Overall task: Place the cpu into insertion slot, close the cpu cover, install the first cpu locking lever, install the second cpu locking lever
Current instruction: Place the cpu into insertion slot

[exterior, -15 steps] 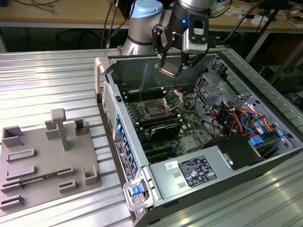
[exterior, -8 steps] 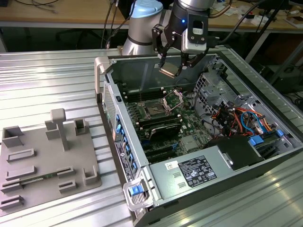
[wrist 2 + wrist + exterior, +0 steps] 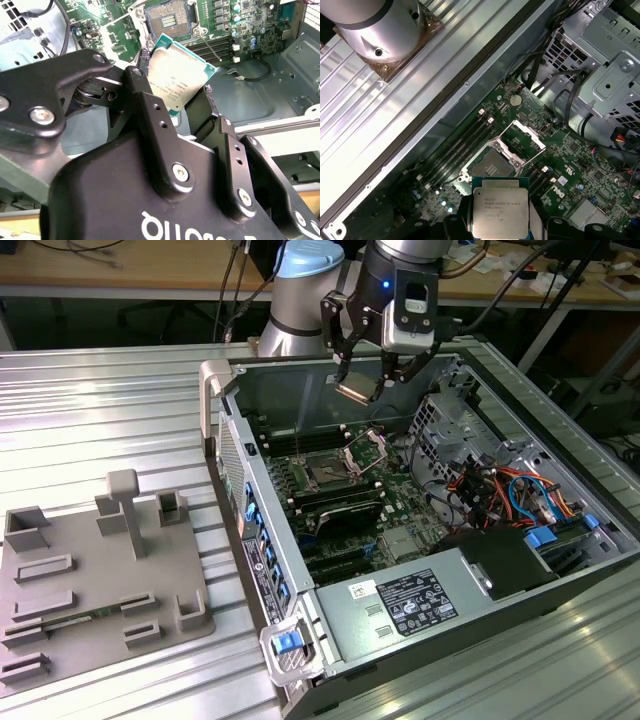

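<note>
My gripper (image 3: pixel 362 380) is shut on the cpu (image 3: pixel 356 391), a small square chip with a silver-grey top, held tilted above the open computer case. In both wrist views the black fingers (image 3: pixel 142 95) clamp two opposite edges of the cpu (image 3: pixel 176 77) (image 3: pixel 499 212). The insertion slot (image 3: pixel 325 472) (image 3: pixel 492 162) (image 3: pixel 170 19) lies open on the green motherboard, below the chip and apart from it. Beside the slot, the cpu cover (image 3: pixel 366 451) (image 3: pixel 522 136) stands raised on its hinge.
Long black memory slots (image 3: pixel 335 502) flank the socket. A grey power supply box (image 3: pixel 400 605) fills the case's near end, with a drive cage (image 3: pixel 450 420) and coloured cables (image 3: pixel 505 490) on the exterior view's right. A grey fixture plate (image 3: pixel 100 580) lies on the ribbed table.
</note>
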You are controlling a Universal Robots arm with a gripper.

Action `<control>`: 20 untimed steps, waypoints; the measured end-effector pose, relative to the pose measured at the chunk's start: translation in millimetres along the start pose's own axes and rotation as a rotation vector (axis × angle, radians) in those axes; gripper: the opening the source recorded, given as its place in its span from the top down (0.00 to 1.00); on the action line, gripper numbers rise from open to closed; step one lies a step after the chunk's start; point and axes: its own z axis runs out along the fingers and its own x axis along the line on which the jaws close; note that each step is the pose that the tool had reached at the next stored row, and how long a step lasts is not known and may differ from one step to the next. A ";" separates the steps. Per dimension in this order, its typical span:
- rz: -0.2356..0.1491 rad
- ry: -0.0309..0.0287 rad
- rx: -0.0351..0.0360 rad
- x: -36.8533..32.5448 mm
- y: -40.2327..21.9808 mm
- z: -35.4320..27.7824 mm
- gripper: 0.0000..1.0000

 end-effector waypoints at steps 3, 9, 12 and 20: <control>0.008 -0.0007 -0.0002 0.2 -0.2 0.0 0.45; 0.023 -0.0020 -0.0004 0.5 -0.5 -0.1 0.45; 0.029 -0.0026 -0.0006 0.6 -0.6 0.0 0.45; 0.051 -0.0045 -0.0010 0.9 -1.0 -0.1 0.45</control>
